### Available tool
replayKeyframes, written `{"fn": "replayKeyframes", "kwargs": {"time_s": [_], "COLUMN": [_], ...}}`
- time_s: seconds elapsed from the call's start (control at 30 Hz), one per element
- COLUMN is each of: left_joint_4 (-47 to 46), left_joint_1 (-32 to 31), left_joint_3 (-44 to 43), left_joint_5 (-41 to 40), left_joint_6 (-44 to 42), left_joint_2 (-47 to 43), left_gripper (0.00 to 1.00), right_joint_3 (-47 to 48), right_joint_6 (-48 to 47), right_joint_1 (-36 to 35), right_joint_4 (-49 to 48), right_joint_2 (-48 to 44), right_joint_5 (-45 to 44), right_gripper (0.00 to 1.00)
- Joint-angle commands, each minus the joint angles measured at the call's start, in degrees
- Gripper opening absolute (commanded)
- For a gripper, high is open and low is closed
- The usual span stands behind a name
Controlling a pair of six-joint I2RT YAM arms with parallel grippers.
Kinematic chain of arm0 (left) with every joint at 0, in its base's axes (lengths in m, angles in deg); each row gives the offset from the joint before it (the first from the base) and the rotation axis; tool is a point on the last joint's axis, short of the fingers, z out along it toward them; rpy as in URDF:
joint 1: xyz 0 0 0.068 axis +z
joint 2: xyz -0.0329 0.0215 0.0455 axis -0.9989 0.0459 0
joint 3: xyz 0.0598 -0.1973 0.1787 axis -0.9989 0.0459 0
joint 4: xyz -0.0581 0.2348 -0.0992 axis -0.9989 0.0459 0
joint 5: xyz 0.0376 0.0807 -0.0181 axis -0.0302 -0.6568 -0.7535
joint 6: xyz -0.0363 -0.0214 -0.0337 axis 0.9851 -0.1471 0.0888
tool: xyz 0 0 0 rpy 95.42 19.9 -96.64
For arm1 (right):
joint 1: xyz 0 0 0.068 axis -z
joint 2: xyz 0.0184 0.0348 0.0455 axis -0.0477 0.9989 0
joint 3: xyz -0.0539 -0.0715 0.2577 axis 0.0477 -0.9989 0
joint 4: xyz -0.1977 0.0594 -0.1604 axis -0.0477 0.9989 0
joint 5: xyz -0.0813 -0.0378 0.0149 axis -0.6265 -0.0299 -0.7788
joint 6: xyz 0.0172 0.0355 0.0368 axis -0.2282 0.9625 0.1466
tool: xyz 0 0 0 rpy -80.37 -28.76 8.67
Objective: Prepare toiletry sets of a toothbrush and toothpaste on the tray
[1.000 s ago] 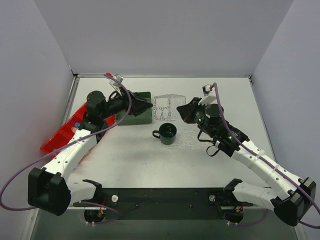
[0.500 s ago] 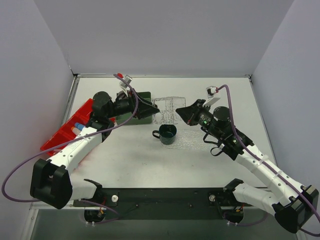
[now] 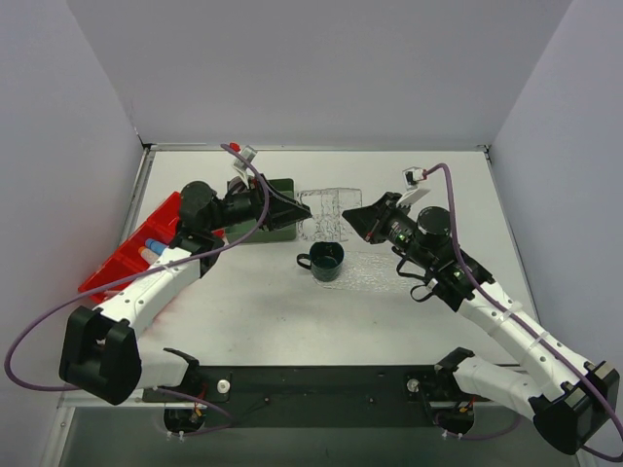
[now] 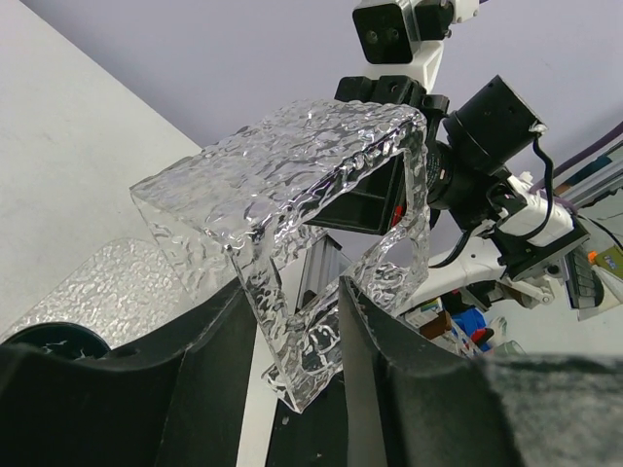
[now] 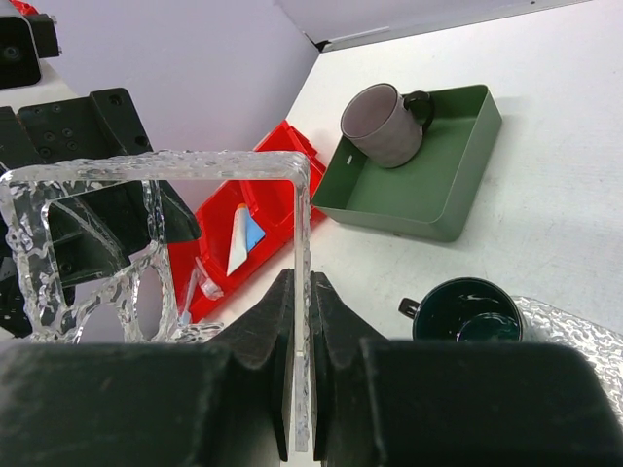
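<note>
Right hand (image 5: 302,284) on clear holder's (image 5: 224,165) edge, left hand (image 4: 294,297) astride opposite wall.

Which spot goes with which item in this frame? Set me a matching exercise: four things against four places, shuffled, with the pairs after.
Things
1. grey mug
2. dark green mug
3. toothpaste tube
4. clear textured rack

Places
A. in the red bin
B. held up by the right gripper, its jaws shut on one edge
C. in the green box
D. on the table beside the flat clear tray

Pairs: 1-C, 2-D, 3-A, 4-B
</note>
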Motion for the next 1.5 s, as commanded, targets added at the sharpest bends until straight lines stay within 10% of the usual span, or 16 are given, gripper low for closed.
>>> {"fn": "replayKeyframes", "kwargs": {"time_s": [0.0,0.67,1.47], "left_joint_4": [-6.4,-21.4,-29.2], "left_joint_1": [-0.2,-0.4,2.7], "left_joint_3": [0.3,2.5,7.4], "left_joint_5": [1.2,3.4,0.2], "left_joint_6": [3.1,16.9,20.2], "left_joint_2": [0.6,2.8,3.6], "left_gripper": [0.45,0.00,0.00], "right_joint_3": [0.0,-1.1,-2.5], "right_joint_6": [1.4,3.4,1.9], "right_joint_1": [0.7,3.3,3.8], "right_joint_4": [-7.8,-10.7,-6.1], "right_joint_2": [-1.7,-0.2,0.9], "right_joint_5": [2.4,8.0,2.8], "right_gripper": [0.00,0.06,0.49]}}
